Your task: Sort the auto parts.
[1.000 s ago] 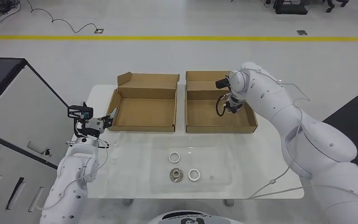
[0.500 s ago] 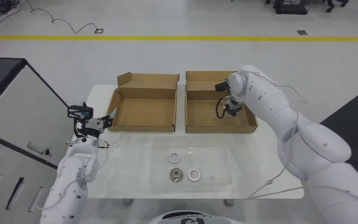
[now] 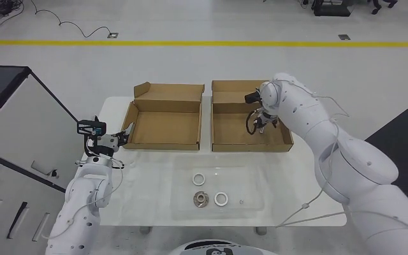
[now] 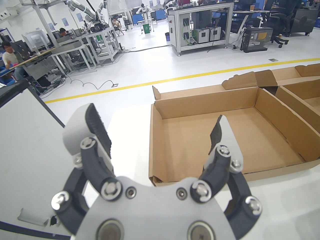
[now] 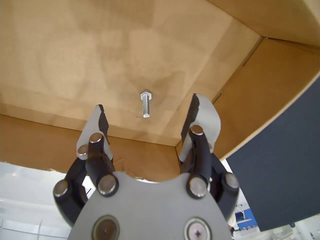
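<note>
My right gripper (image 3: pixel 258 127) hangs open inside the right cardboard box (image 3: pixel 229 135), near its right wall. In the right wrist view a silver bolt (image 5: pixel 145 104) lies on the floor of the box (image 5: pixel 62 38), just beyond my open right gripper (image 5: pixel 148 102) and free of it. My left gripper (image 3: pixel 126 134) stands open and empty at the table's left edge, beside the left cardboard box (image 3: pixel 166 124); the left wrist view shows this left gripper (image 4: pixel 155 112) before that box (image 4: pixel 225 136). Two white rings (image 3: pixel 199 179) (image 3: pixel 221 199) and a metal hub (image 3: pixel 201 199) lie on the table's front middle.
A small metal piece (image 3: pixel 241 202) lies to the right of the rings. A dark panel (image 3: pixel 25 108) stands off the table's right side. The two boxes sit side by side at the back, flaps raised.
The right arm shifted a little to the left, with its gripper staying low inside the right box. The left arm and the parts on the table kept still.
</note>
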You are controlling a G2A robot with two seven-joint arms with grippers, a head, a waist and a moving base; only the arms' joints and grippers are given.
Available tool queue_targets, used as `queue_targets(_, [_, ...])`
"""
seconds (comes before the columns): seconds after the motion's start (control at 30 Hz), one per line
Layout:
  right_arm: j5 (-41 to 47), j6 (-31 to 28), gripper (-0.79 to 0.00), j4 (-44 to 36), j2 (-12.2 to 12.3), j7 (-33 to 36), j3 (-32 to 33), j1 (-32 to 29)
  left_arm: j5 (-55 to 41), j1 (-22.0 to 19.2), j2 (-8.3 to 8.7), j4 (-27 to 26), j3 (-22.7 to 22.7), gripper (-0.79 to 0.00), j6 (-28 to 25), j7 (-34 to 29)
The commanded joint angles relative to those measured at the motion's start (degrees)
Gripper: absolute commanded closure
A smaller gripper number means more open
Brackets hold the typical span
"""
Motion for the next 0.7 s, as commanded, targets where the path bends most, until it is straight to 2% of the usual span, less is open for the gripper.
queue_targets(0.0, [-0.58,-0.31,-0.785,-0.63,0.12,0.17,0.18,0.47,0.00,0.00,0.00,0.00,0.00,-0.785,0.00,0.00])
queue_targets(0.17, [-1.70,-2.69,-0.785,-3.80,0.99,1.37,1.26,1.86,0.00,0.00,0.00,0.00,0.00,-0.785,0.00,0.00])
queue_targets(0.3, [-0.45,-6.73,-0.785,-8.27,2.46,3.09,3.38,2.56,0.00,0.00,0.00,0.00,0.00,-0.785,0.00,0.00])
queue_targets(0.53, [-1.76,-16.32,-0.785,-21.29,7.17,9.28,7.28,1.94,0.00,0.00,0.00,0.00,0.00,-0.785,0.00,0.00])
queue_targets(0.63, [-2.95,-15.30,-0.785,-29.52,9.54,10.32,6.63,0.25,0.00,0.00,0.00,0.00,0.00,-0.785,0.00,0.00])
queue_targets(0.67, [-2.95,-15.30,-0.785,-29.52,9.54,10.32,6.63,0.25,0.00,0.00,0.00,0.00,0.00,-0.785,0.00,0.00])
